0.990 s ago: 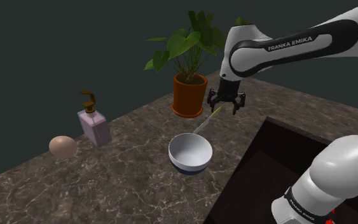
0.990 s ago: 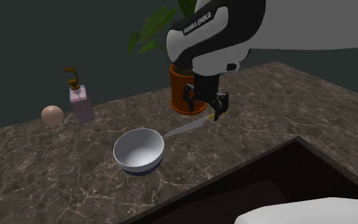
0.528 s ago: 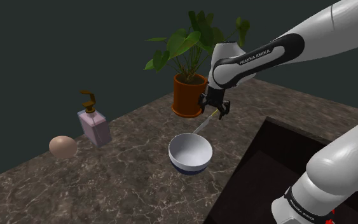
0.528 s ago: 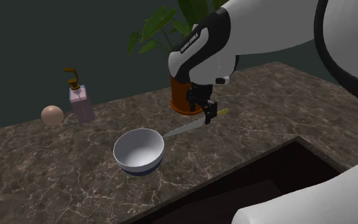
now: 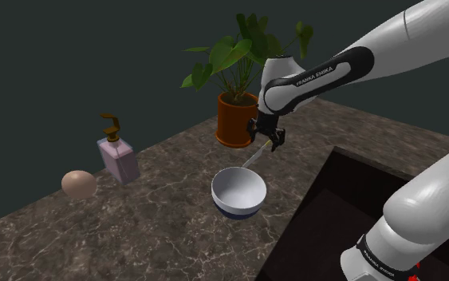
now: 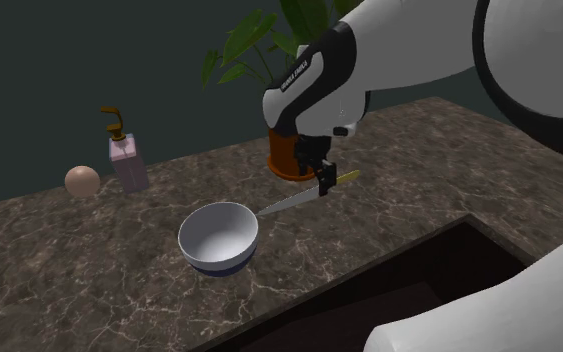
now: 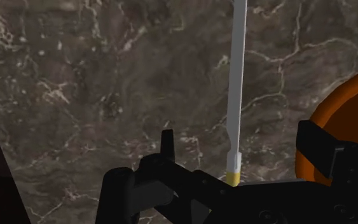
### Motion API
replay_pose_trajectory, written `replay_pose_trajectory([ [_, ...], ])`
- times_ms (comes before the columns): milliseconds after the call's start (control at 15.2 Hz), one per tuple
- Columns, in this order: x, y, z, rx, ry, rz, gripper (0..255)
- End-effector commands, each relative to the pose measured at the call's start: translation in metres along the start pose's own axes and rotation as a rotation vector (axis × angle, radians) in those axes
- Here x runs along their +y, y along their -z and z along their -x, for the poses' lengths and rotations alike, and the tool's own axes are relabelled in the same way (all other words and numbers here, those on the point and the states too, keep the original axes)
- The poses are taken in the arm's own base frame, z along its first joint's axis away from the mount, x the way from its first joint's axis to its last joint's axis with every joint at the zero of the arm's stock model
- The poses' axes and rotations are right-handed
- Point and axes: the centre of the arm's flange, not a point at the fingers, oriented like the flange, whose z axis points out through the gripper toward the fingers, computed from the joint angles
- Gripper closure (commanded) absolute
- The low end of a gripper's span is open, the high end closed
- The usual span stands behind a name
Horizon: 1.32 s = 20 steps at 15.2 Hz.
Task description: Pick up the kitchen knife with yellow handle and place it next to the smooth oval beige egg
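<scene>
The knife lies flat on the dark marble counter (image 5: 159,223), its grey blade (image 6: 287,203) pointing at the white bowl and its yellow handle (image 6: 349,178) toward the plant pot. My gripper (image 5: 265,139) (image 6: 323,181) is low over the spot where blade meets handle. In the wrist view the blade (image 7: 237,83) runs away from the hand and the yellow handle (image 7: 233,179) starts between the fingers (image 7: 166,144), which stand apart on either side without touching it; the gripper (image 7: 238,139) is open. The beige egg (image 5: 79,184) (image 6: 82,181) rests far off at the shoulder view's left.
A white bowl (image 5: 238,191) (image 6: 218,238) stands at the blade's tip. An orange pot (image 5: 237,120) (image 7: 346,121) with a green plant is just behind the gripper. A pink soap dispenser (image 5: 117,156) stands beside the egg. A dark sink basin (image 5: 334,207) opens at the shoulder view's right.
The gripper has come down from above the counter and swung toward the shoulder view's left, turning about its axis, to sit low over the knife's handle. The knife has not moved.
</scene>
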Motion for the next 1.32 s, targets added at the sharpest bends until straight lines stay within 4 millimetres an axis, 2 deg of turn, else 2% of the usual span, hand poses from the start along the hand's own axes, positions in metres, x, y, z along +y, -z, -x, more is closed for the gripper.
replay_pose_trajectory([
  [0,-0.008,-0.045,-0.010,-0.021,-0.025,-0.005,0],
  [528,-0.008,-0.045,-0.010,-0.021,-0.025,-0.005,0],
  [594,0.002,-0.042,-0.008,-0.021,-0.025,-0.005,255],
  [726,-0.006,-0.042,-0.009,-0.021,-0.024,-0.005,255],
  [1188,-0.008,-0.045,-0.010,-0.021,-0.025,-0.005,255],
  [1254,-0.008,-0.040,-0.011,-0.021,-0.025,-0.005,255],
])
